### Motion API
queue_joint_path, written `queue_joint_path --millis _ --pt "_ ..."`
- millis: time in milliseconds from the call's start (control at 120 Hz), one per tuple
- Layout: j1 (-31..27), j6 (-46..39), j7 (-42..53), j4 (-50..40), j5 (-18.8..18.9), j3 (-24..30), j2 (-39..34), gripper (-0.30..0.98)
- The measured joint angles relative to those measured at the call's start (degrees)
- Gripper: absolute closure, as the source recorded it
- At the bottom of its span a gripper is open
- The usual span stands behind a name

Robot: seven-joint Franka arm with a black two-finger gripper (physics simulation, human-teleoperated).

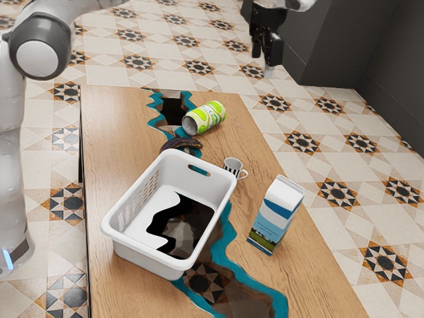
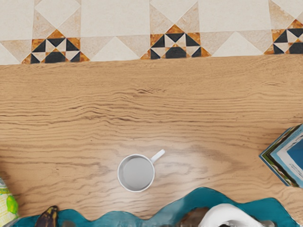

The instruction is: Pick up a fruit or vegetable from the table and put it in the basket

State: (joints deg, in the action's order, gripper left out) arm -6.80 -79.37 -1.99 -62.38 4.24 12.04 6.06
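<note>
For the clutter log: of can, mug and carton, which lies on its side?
The green-and-white can; the striped mug and blue-and-white carton both stand upright on the table.

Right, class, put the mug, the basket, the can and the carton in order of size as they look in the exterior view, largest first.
1. White basket
2. Blue-and-white carton
3. Green-and-white can, lying on its side
4. Mug
</note>
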Motion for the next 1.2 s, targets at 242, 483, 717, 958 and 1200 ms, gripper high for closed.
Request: queue_joint_path --millis 242,483,717,958,1200 --pt "-0.6 3.8 -1.5 -0.3 3.4 0.1 0.7 0.0" --pt "-1.9 1.6 -3.1 -17.7 4.2 -0.3 -7.4 0.0" --pt "-1.7 -13.5 -2.7 -41.3 -2.2 -11.9 -14.8 0.0" --pt "-1.6 -22.6 -4.9 -55.0 -7.9 -16.5 -20.2 0.0" --pt "-1.6 -26.2 -5.9 -62.3 -5.8 -18.7 -21.5 0.0"
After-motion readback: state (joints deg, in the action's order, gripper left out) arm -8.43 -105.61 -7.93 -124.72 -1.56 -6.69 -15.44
